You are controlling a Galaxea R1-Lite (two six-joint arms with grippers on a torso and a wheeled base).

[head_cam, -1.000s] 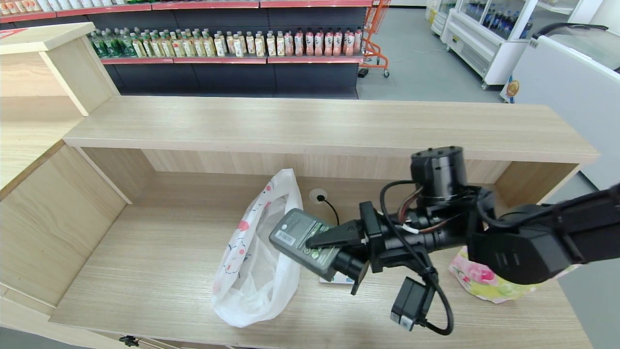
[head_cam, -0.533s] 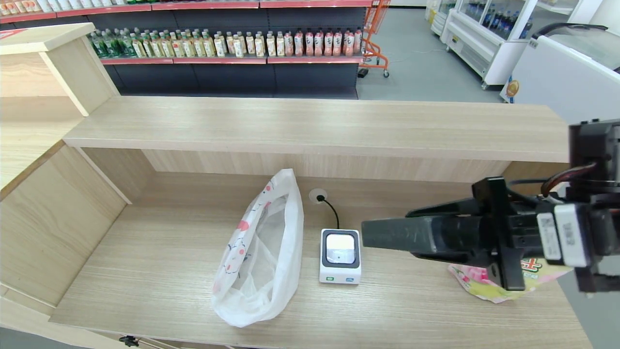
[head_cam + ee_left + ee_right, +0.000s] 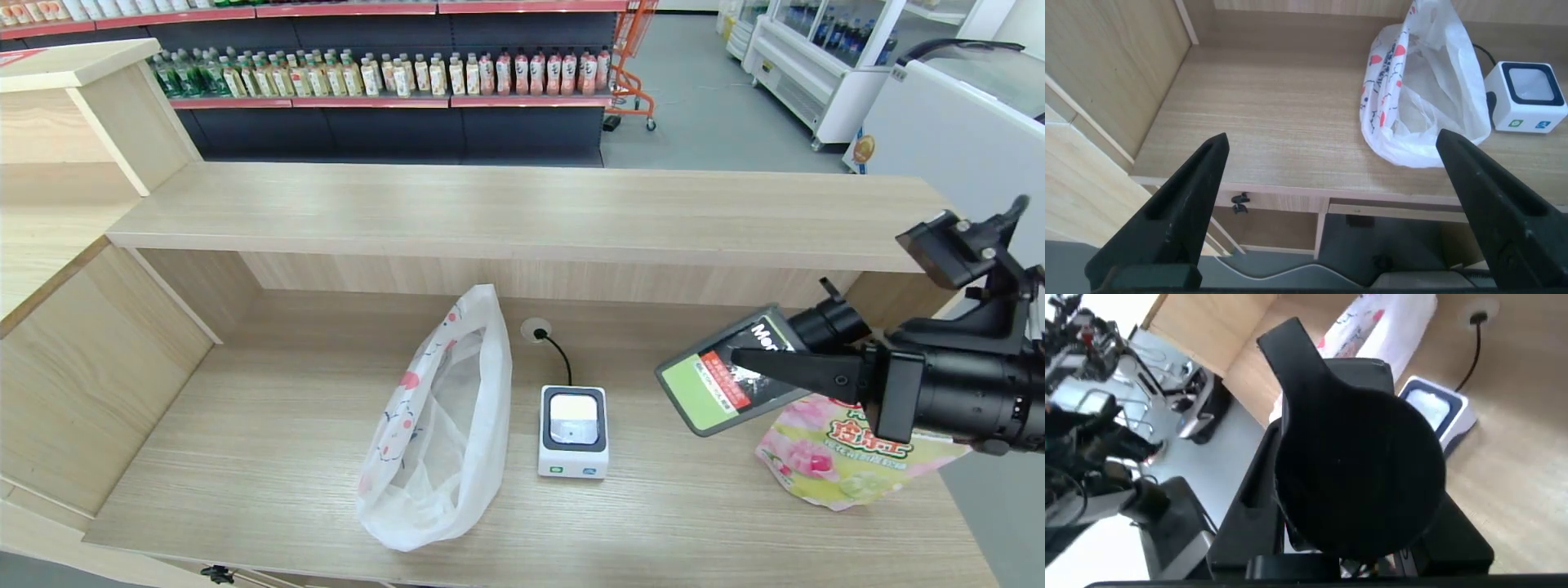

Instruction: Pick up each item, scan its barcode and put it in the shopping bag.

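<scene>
My right gripper (image 3: 739, 365) is shut on a dark grey pack (image 3: 718, 384) with a green and red label and a black cap. It holds the pack in the air at the counter's right, to the right of the white scanner (image 3: 573, 430) and above a pink and green pouch (image 3: 841, 465). In the right wrist view the dark pack (image 3: 1355, 465) blocks most of what lies below. The white shopping bag (image 3: 437, 425) lies open to the scanner's left. My left gripper (image 3: 1331, 216) stands wide open over the counter's front edge, with the shopping bag (image 3: 1417, 82) and the scanner (image 3: 1527, 94) farther off.
A raised wooden ledge (image 3: 522, 212) runs along the back of the counter (image 3: 245, 457), with wooden side walls at left and right. The scanner's black cable (image 3: 558, 355) goes into a hole behind it. Shop shelves and freezers stand beyond.
The right arm swung from above the scanner beside the bag out to the right. The pack turned over, so its green and red label faces up instead of its barcode side.
</scene>
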